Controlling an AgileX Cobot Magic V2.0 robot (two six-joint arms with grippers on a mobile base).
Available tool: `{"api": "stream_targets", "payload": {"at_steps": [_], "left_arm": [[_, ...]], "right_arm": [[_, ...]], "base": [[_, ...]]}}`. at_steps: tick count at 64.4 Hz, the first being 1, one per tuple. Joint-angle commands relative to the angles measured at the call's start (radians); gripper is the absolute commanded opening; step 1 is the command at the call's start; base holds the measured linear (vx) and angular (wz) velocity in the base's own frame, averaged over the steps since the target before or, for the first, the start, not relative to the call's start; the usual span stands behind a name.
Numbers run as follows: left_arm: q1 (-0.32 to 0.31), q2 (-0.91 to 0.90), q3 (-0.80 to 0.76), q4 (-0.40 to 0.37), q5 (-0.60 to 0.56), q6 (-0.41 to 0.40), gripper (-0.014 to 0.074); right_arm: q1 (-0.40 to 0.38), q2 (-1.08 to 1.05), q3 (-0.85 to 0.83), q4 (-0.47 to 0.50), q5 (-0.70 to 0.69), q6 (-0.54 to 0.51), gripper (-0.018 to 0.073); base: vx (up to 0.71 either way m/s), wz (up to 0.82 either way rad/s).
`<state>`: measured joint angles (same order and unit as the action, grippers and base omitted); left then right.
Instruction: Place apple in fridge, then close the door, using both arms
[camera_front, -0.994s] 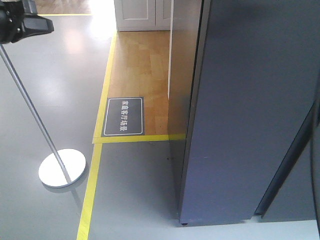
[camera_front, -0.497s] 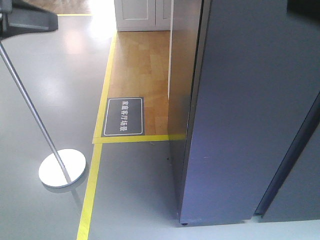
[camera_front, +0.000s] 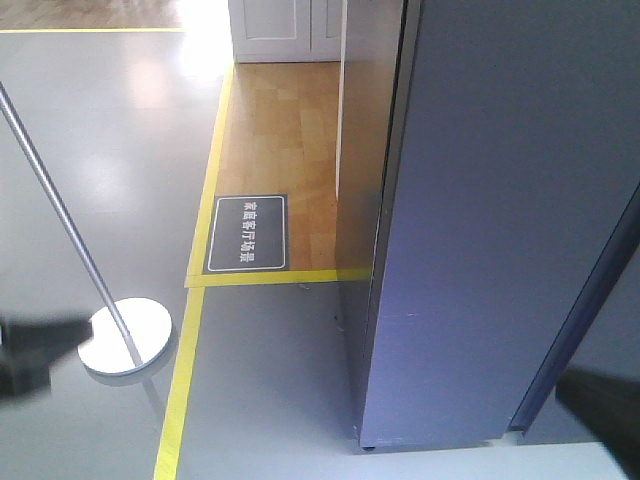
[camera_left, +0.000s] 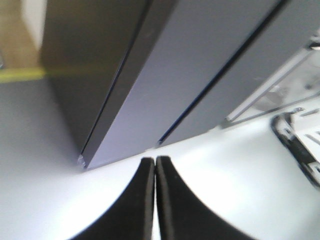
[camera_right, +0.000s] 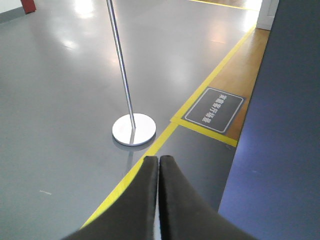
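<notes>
While both wrist views show black gripper fingers pressed together w/ nothing between them, the left gripper (camera_left: 155, 162) faces the base of the tall dark grey-blue fridge (camera_front: 500, 200) and the right gripper (camera_right: 159, 161) looks out over grey floor, so jaws are together on both sides and empty. No small red-and-yellow apple shows in any view; can't tell whether it's inside the fridge already or elsewhere. Nearest in the front view are two dark blurs at the lower left and lower right edges, prob. the arms, too smeared to read. Next out, the slim metal pole w/ round shiny base (camera_front: 125, 335) stands just left of the yellow floor tape line (camera_front: 185, 370). Beyond that, a dark floor sign w/ white characters (camera_front: 247, 233) lies on the light wooden floor patch (camera_front: 285, 140), w/ a white cabinet (camera_front: 285, 28) at the far end. The smooth dark grey-blue door slab (camera_left: 200, 70) looks shut or nearly so in the left wrist view, but its seams are blurred, so not sure. Judging handling: door prob. heavy, stiff, swings on hinges, smooth face is slippery, so push flat on the outer face near the free edge, not pinch. At the right edge of the left wrist view, pale frame-like shapes are cut off & unclear.
</notes>
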<state>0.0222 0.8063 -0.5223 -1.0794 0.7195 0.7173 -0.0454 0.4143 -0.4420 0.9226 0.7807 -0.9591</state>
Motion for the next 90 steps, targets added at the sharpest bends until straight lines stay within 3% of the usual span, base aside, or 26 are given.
{"api": "stream_targets", "payload": {"at_steps": [1,13,24,49,61,69,81,85,90], "left_arm": [[-0.005,-0.071,0.116,-0.111,-0.121,0.000,-0.0006],[-0.005,-0.147,0.265,-0.272,-0.183,0.000,-0.0006],[-0.005,-0.150,0.263,-0.361,-0.182,0.000,-0.0006],[-0.005,-0.150,0.263,-0.655,-0.158,0.000,-0.0006],[-0.005,-0.150,0.263,-0.665,-0.199,0.002,-0.0006],[-0.005,-0.150,0.263,-0.701,-0.210,-0.101,-0.0006],[-0.005,-0.150,0.263,-0.698,-0.237,-0.455,-0.0006],[-0.005,-0.150,0.263,-0.697,-0.238,-0.487,-0.0006],[-0.005,-0.150,0.263,-0.693,-0.238,-0.459,-0.0006]], "right_arm": [[-0.002,-0.047,0.034,0.035,-0.071,-0.012,-0.0006],[-0.002,-0.079,0.062,0.034,-0.067,-0.012,-0.0006],[-0.002,-0.079,0.062,0.037,-0.031,-0.007,-0.0006],[-0.002,-0.079,0.062,0.037,-0.025,-0.007,-0.0006],[-0.002,-0.079,0.062,0.037,-0.026,-0.008,-0.0006],[-0.002,-0.079,0.062,0.037,-0.026,-0.008,-0.0006],[-0.002,-0.079,0.062,0.037,-0.026,-0.008,-0.0006],[-0.002,-0.079,0.062,0.037,-0.026,-0.008,-0.0006],[-0.002,-0.079,0.062,0.037,-0.026,-0.007,-0.0006]], "base": [[0.00,0.00],[0.00,0.00],[0.00,0.00],[0.00,0.00],[0.00,0.00],[0.00,0.00],[0.00,0.00],[0.00,0.00],[0.00,0.00]]}}
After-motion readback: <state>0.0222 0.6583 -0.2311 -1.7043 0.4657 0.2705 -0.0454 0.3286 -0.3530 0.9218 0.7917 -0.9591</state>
